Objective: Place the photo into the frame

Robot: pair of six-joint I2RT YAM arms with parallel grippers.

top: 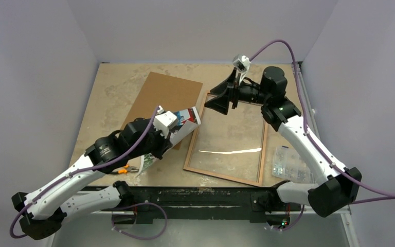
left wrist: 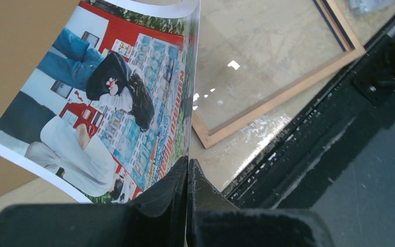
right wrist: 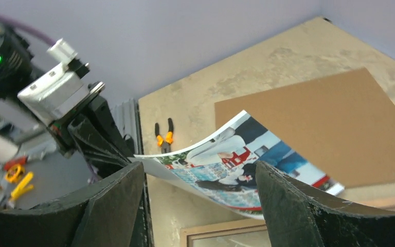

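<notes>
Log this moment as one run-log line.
left claw: shut on rectangular colour photo print, lifted | right claw: open, empty | thin wood-brown rectangular frame: lying flat, unfilled

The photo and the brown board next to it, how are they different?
The photo is colourful, with people on it; the brown board is plain. The photo is up in the air and bending, pinched by the left gripper; the brown board lies flat on the table. Both are thin rectangles.
</notes>
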